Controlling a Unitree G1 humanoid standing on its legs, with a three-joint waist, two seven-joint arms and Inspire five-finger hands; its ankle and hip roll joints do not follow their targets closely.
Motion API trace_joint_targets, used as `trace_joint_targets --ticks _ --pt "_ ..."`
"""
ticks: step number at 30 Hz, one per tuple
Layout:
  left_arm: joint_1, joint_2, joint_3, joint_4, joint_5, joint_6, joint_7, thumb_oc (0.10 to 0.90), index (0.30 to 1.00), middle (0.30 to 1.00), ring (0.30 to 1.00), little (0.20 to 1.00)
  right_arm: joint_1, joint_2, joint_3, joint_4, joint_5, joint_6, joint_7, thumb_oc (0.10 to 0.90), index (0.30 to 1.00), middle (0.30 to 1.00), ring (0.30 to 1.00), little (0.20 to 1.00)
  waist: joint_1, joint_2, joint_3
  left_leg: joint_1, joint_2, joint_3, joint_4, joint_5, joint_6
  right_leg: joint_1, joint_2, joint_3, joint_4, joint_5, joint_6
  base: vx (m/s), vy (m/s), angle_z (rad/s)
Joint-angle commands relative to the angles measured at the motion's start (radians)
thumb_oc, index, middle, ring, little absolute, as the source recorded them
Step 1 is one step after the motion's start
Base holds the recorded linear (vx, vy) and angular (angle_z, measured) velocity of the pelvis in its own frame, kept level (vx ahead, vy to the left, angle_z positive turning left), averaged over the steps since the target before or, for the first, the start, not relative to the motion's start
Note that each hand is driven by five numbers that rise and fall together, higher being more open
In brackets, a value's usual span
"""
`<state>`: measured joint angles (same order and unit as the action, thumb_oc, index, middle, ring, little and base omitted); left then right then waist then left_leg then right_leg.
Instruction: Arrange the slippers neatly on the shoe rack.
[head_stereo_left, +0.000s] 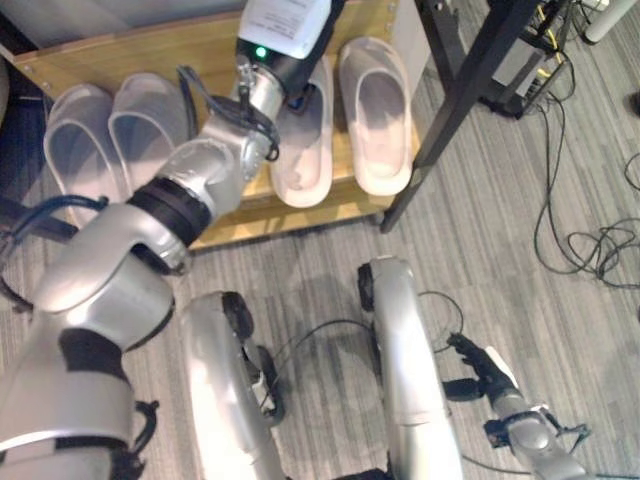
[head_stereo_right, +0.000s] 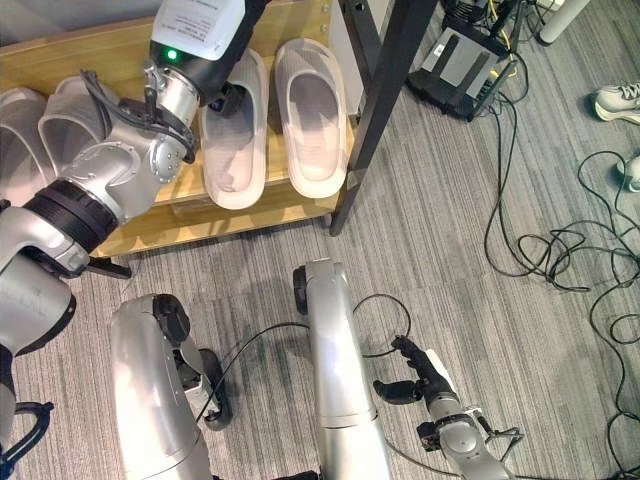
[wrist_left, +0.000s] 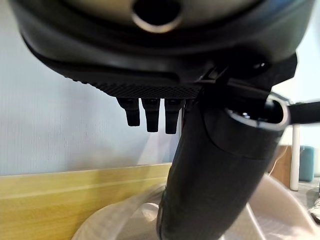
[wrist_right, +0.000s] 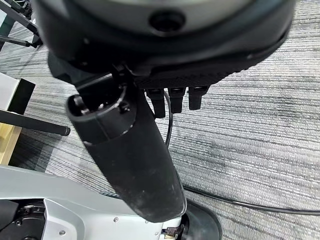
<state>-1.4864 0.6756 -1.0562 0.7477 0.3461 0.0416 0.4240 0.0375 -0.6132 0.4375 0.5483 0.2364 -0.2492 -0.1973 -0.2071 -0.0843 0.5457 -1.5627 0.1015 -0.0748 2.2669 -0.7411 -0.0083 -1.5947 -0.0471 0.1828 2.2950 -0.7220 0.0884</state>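
Several pale slippers lie side by side on the wooden shoe rack (head_stereo_left: 290, 215). Two sit at the left (head_stereo_left: 75, 135) (head_stereo_left: 150, 120) and two at the right (head_stereo_left: 300, 170) (head_stereo_left: 378, 130). My left hand (head_stereo_left: 303, 98) reaches onto the inner right slipper (head_stereo_right: 235, 165), at its strap. In the left wrist view the fingers (wrist_left: 150, 117) are straight and the thumb (wrist_left: 210, 190) points down onto the slipper (wrist_left: 125, 225). My right hand (head_stereo_right: 420, 375) hangs low over the carpet, relaxed and holding nothing.
A black frame leg (head_stereo_left: 470, 90) slants down just right of the rack. Loose cables (head_stereo_left: 590, 240) lie on the grey carpet at the right, and a black box (head_stereo_right: 465, 60) sits beyond the leg. A person's shoe (head_stereo_right: 620, 100) is at the far right.
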Motion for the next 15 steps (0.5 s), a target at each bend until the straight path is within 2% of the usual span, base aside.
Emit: trace_joint_targets --ticks 1,6,12,15 --pt "-0.144 0.073 0.103 -0.065 -0.057 -0.032 0.035 0.800 0.900 0.900 0.900 0.900 -0.004 -0.009 -0.049 -0.078 -0.030 -0.015 -0.034 0.800 0.900 0.900 0.900 0.900 0.037 -0.023 -0.026 -0.007 -0.075 0.014 -0.050 -0.010 0.125 0.025 -0.017 -0.004 -0.072 -0.004 -0.178 -0.03 -0.026 0.05" --pt "-0.131 0.089 0.106 -0.115 -0.073 -0.045 0.029 0.800 0.900 0.900 0.900 0.900 -0.007 0.004 -0.030 -0.060 -0.039 -0.005 -0.028 0.800 0.900 0.900 0.900 0.900 0.040 -0.020 -0.026 -0.007 -0.077 0.018 -0.050 -0.004 0.121 0.025 -0.014 0.001 -0.071 0.005 -0.176 -0.02 -0.010 0.06" --pt "-0.082 0.129 0.115 -0.194 -0.059 -0.052 0.015 0.800 0.900 0.900 0.900 0.900 -0.002 0.019 -0.019 -0.044 -0.051 0.010 -0.023 0.800 0.900 0.900 0.900 0.900 0.054 -0.004 -0.026 -0.007 -0.079 0.018 -0.053 0.007 0.116 0.025 -0.018 -0.004 -0.072 0.009 -0.178 -0.02 0.004 0.01" --pt "-0.073 0.134 0.121 -0.215 -0.053 -0.051 0.013 0.800 0.900 0.900 0.900 0.900 -0.006 0.016 -0.012 -0.039 -0.060 0.014 -0.025 0.800 0.900 0.900 0.900 0.900 0.056 -0.005 -0.026 -0.007 -0.080 0.027 -0.057 0.010 0.118 0.025 -0.024 -0.002 -0.074 0.009 -0.182 -0.01 -0.002 0.02"
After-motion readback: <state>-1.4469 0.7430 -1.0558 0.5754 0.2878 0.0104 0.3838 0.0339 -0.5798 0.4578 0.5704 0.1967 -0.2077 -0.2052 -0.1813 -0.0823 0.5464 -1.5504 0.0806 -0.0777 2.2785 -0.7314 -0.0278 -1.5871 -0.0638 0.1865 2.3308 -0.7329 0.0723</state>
